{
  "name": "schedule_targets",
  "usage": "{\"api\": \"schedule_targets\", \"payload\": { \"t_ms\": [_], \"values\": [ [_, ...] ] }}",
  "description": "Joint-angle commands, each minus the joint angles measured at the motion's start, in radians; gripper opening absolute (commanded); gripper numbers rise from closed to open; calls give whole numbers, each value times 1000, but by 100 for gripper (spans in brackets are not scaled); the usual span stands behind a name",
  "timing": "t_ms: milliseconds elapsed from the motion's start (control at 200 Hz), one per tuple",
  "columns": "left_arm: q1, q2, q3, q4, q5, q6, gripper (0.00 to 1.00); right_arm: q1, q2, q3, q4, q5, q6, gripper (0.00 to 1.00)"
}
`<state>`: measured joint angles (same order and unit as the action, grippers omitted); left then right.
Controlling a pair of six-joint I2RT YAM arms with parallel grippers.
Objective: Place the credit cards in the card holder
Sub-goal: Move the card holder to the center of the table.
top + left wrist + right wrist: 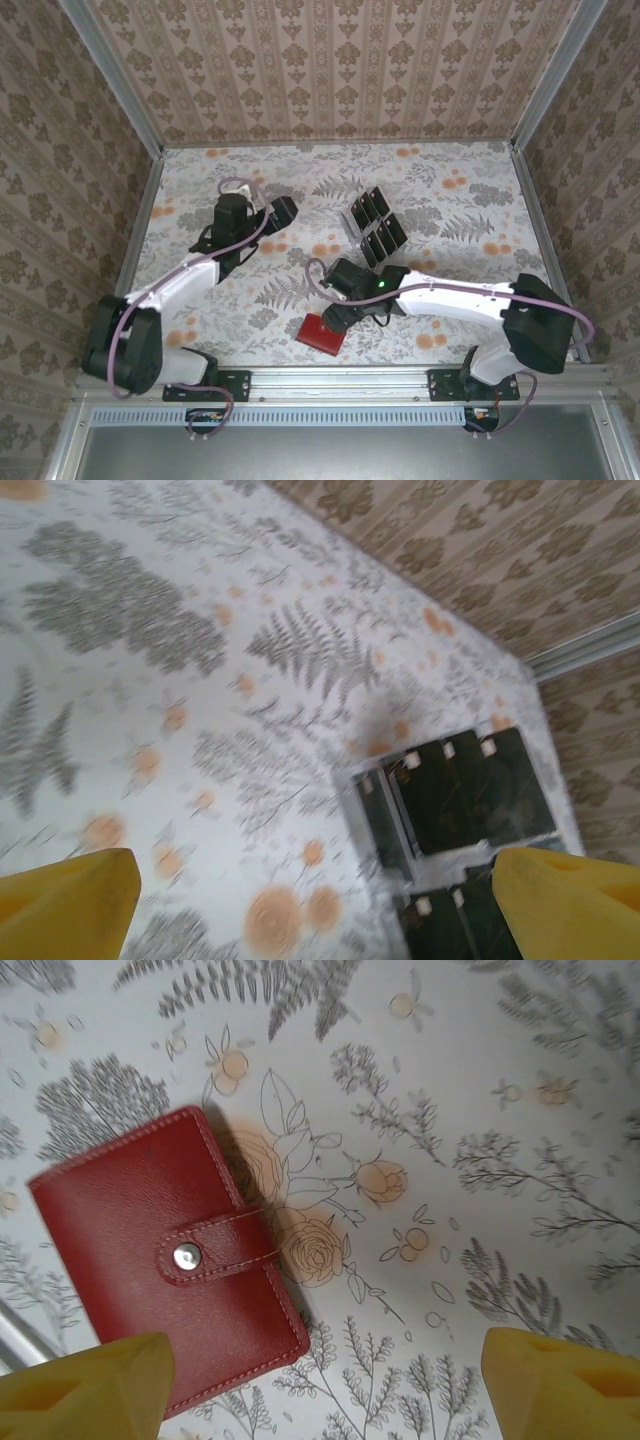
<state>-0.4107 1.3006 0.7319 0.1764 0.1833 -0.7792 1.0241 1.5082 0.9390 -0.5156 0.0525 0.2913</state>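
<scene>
The card holder (pixel 170 1260) lies flat and closed on the floral worktop (pixel 450 190), at about 6 o'clock on its surface, close to the near edge. It is red and stitched round the rim. Its strap (pixel 225 1245) is folded over the front and fastened with a silver snap (pixel 186 1255).

The right fingers (pixel 560 1380) hang above it, spread wide with nothing between them. In the right wrist view the card holder sits off toward 9 o'clock, not centred in the gap. One of its corners runs behind the finger on that side, and I cannot tell whether they touch. The other finger stands over bare worktop, well apart from the card holder.

The credit cards (pixel 470 780) are dark and glossy and stand tilted in a clear slotted rack (pixel 440 868). The rack is near the middle of the worktop, at roughly 1 o'clock from the card holder. They seem to sit in two rows, but the left wrist view is too blurred to count them.

The left fingers (pixel 70 900) are at about 9 o'clock from the rack, raised above the worktop. They are fully spread and empty, and they point toward the cards without reaching them.
</scene>
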Motion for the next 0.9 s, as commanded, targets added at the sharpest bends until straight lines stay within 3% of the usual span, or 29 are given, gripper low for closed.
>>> {"api": "schedule_targets", "payload": {
  "t_ms": [0, 310, 700, 895],
  "values": [
    [-2, -110, -55, -215, -77, 93, 100, 27, 56, 34, 21, 28, -38, 81],
    [18, -303, -194, -280, -134, 101, 100, 36, 158, 72, 44, -21, -50, 81],
    [47, -302, -234, -272, -112, 100, 100, 37, 228, 92, 78, -104, -43, 80],
    [48, -296, -238, -266, -108, 101, 100, 38, 268, 112, 85, -87, -24, 69]
  ]
}}
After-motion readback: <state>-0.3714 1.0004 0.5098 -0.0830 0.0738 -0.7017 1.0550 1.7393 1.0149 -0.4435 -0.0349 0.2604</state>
